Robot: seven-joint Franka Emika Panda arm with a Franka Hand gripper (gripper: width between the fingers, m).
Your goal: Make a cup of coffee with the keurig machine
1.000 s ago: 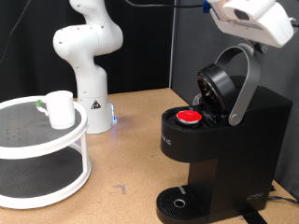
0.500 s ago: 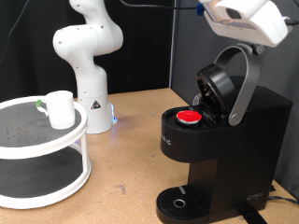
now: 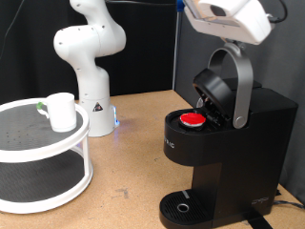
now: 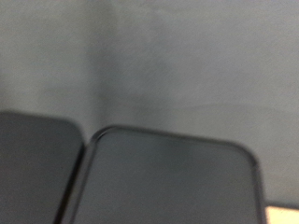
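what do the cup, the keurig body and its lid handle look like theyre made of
The cup: glossy white, likely ceramic, judging by its smooth sheen. The keurig machine: matte black, probably plastic; flat, dull panels. Its lid handle: grey satin curve, plastic or metal-look; cannot tell which.

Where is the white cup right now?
The cup stands on the top tier of the round white stand at the exterior view's left, beside the white robot base, far from the keurig machine.

Robot hand (image 3: 229, 17) shifted toward the exterior view's left, coffee maker's grey lid handle (image 3: 238, 84) swung further upright, lid lower
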